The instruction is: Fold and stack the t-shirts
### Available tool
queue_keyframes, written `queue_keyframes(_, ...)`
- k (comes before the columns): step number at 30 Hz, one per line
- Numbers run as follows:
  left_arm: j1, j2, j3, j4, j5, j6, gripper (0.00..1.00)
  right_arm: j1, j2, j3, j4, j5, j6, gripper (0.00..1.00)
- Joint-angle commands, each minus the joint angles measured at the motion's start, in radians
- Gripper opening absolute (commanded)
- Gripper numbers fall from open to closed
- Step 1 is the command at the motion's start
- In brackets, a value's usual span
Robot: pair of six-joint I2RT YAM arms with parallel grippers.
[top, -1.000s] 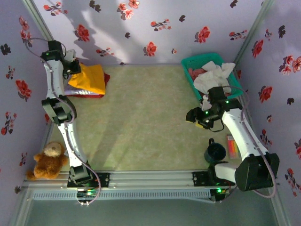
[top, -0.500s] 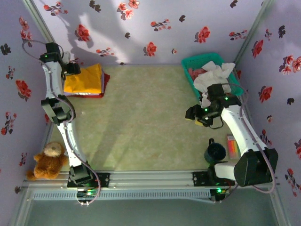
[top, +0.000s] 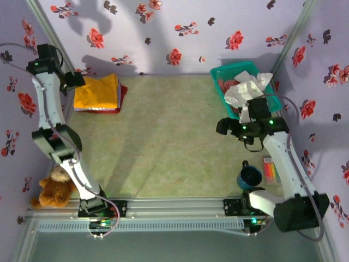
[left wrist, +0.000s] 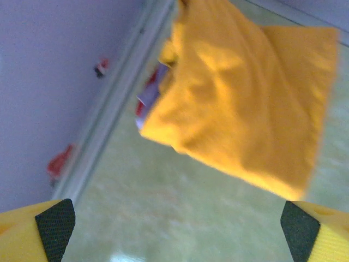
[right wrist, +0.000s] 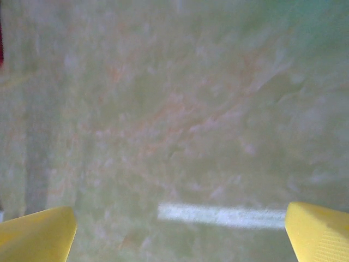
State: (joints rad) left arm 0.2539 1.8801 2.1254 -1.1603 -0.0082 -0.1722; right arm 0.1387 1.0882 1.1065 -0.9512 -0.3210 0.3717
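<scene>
A folded orange-yellow t-shirt lies on top of a stack at the table's far left. A red t-shirt and a lavender edge peek out beneath it. My left gripper hangs open just left of the stack, touching no cloth. A white t-shirt and a reddish one sit bunched in the teal basket at the far right. My right gripper is open over bare table, in front of the basket, with nothing between its fingers.
A brown teddy bear sits at the near left beside the left arm's base. A dark blue mug and a small orange-pink item lie at the near right. Flowered walls close in the table on three sides.
My left gripper opened, let go of the orange-yellow t-shirt and drew back to the left; the shirt now lies flat on the stack. My right gripper opened wider and its arm rose slightly.
</scene>
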Motion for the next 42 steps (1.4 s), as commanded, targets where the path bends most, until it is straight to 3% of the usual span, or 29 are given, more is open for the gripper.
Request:
queue_keyframes(1,-0.009,-0.219,-0.272,0.227,0.188,-0.045,0.99,-0.007,-0.123,-0.025,0.096,0.186,-0.02,0.99)
queue_keyframes(3,-0.008,-0.335,-0.448,0.442,0.25,-0.067,0.99,-0.007,-0.211,-0.082,0.154,0.241,-0.024,0.99)
queue_keyframes(5,-0.002,-0.337,-0.479,0.493,0.287,-0.111,0.99,-0.009,-0.264,-0.105,0.158,0.244,-0.028,0.99)
queue_keyframes(9,0.022,-0.106,-0.27,0.399,0.499,-0.225,0.99,-0.009,-0.286,-0.102,0.094,0.201,-0.038,0.99)
queue_keyframes(14,0.025,0.121,-0.131,0.534,0.581,-0.306,0.99,-0.01,-0.287,-0.118,0.06,0.182,-0.043,0.99)
queue_keyframes(18,0.027,0.328,0.1,0.518,0.587,-0.317,0.99,-0.01,-0.289,-0.126,0.043,0.181,-0.06,0.99)
queue_keyframes(21,0.036,0.475,0.292,0.397,0.507,-0.299,1.0,-0.011,-0.289,-0.127,0.026,0.191,-0.068,0.99)
queue_keyframes(26,0.064,0.579,0.285,0.356,0.402,-0.311,0.99,-0.012,-0.279,-0.125,0.025,0.191,-0.068,0.99)
queue_keyframes(30,0.074,0.642,0.349,0.291,0.397,-0.31,0.99,-0.013,-0.26,-0.12,0.025,0.198,-0.07,0.99)
queue_keyframes(37,0.022,0.415,0.313,0.298,0.402,-0.237,0.99,-0.013,-0.287,-0.158,0.113,0.295,-0.054,0.99)
queue_keyframes(40,-0.027,0.163,0.066,0.361,0.347,-0.166,0.99,-0.013,-0.351,-0.271,0.275,0.437,-0.002,0.99)
queue_keyframes(42,-0.076,-0.069,-0.239,0.513,0.289,-0.117,0.99,-0.013,-0.407,-0.397,0.453,0.535,-0.004,0.99)
